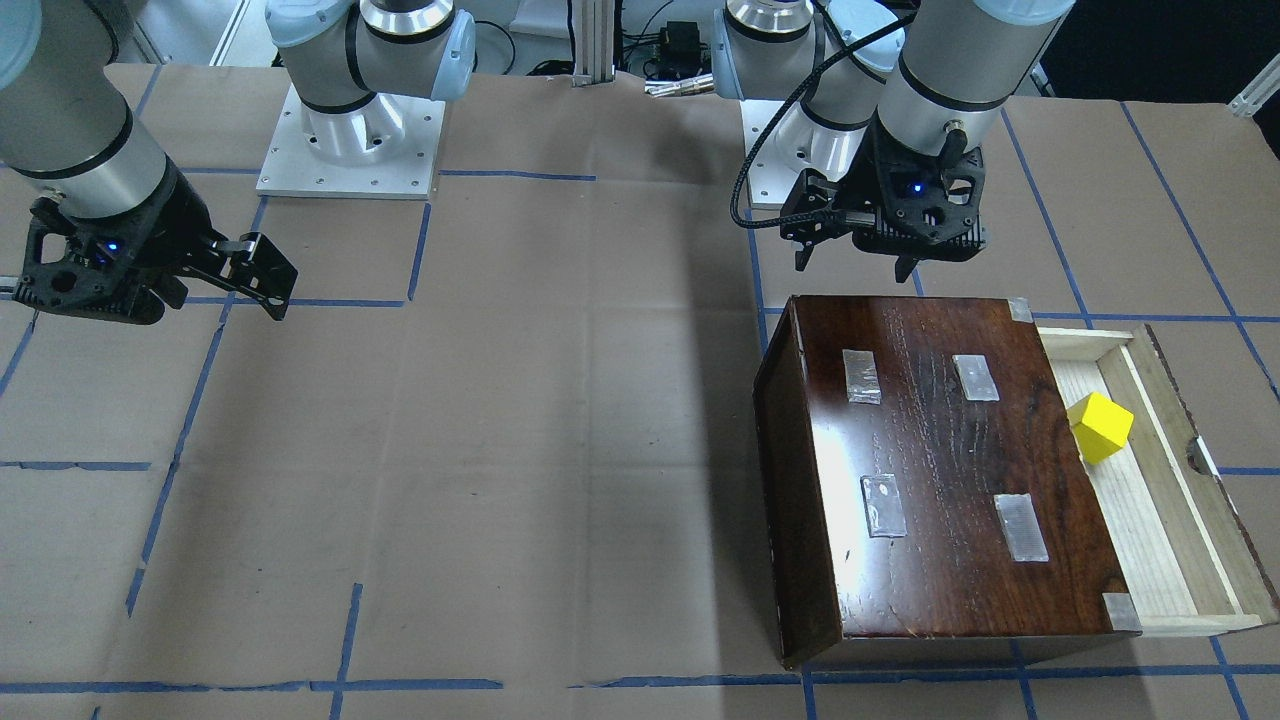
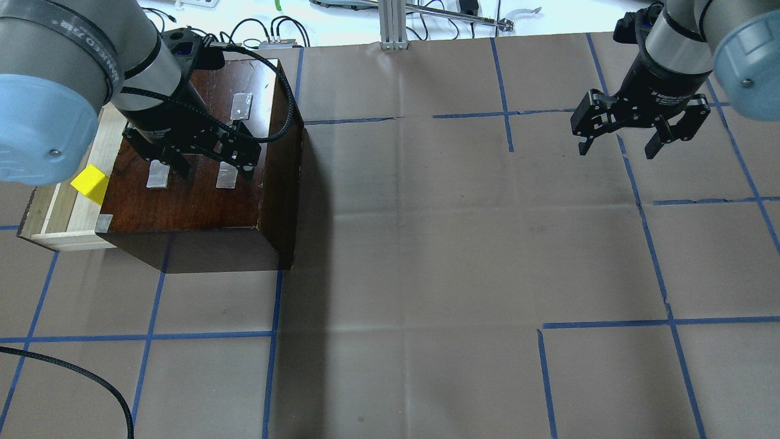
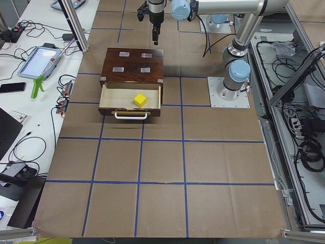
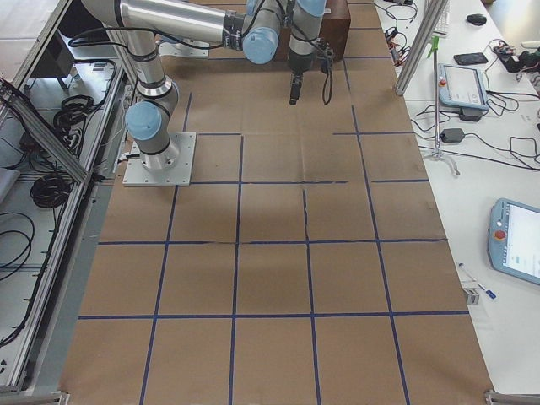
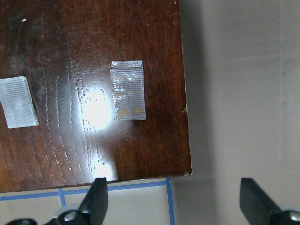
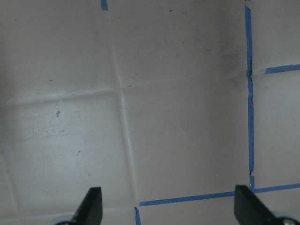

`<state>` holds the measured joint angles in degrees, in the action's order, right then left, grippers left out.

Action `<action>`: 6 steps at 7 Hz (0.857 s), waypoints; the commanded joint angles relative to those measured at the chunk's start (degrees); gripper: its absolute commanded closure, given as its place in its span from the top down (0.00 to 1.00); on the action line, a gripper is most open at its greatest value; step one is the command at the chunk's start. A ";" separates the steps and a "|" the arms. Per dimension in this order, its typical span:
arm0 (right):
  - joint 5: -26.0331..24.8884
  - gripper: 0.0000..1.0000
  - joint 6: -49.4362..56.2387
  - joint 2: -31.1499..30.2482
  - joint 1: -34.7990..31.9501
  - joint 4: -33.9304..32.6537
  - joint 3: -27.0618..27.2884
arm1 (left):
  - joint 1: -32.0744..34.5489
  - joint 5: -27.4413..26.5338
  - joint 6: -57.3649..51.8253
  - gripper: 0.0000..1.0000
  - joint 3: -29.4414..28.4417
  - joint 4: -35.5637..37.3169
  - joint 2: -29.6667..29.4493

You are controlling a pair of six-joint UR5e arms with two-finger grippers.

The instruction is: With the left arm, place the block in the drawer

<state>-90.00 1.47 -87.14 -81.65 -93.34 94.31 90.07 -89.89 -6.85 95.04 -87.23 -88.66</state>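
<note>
The left gripper hangs above the box with its jaws spread wide and nothing between them; in the wrist view its fingertips straddle the box's corner on the robot's side, the corner farthest from the drawer, one tip by the box's edge and the other over bare paper beside the box; it touches neither the box nor the block. A thick black cable loops to its wrist, and the left arm rises from there over the drawer side of the box.

The block lies inside the drawer, which stands pulled out from the box; the yellow cube sits askew to the drawer's walls, toward the drawer's handle side and well apart from the left gripper. The drawer is pale bare wood with a white handle on the face turned away from the box. The box is dark, glossy brown, with four pale tape patches on its top and more tape at its corners.

The right gripper hovers far from the box, across the table on the side opposite the drawer; its jaws are also wide apart and hold nothing; below them the wrist view shows only brown paper and blue tape lines. The right arm slants up from it.
</note>
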 commanded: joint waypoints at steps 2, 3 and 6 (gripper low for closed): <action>0.00 1.00 0.02 0.04 0.00 0.00 0.00 | 0.02 -0.03 -0.10 0.98 -0.12 0.13 -0.02; 0.00 1.00 0.02 -0.05 0.00 0.00 0.00 | -0.07 -0.11 0.34 0.98 -0.21 0.13 -0.37; 0.00 1.00 0.02 -0.05 0.00 0.00 0.00 | -0.07 -0.29 2.70 0.98 -0.47 0.13 -0.29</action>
<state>-90.00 1.46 -87.13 -81.65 -93.34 94.31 90.01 -90.04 -5.33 94.63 -87.10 -89.01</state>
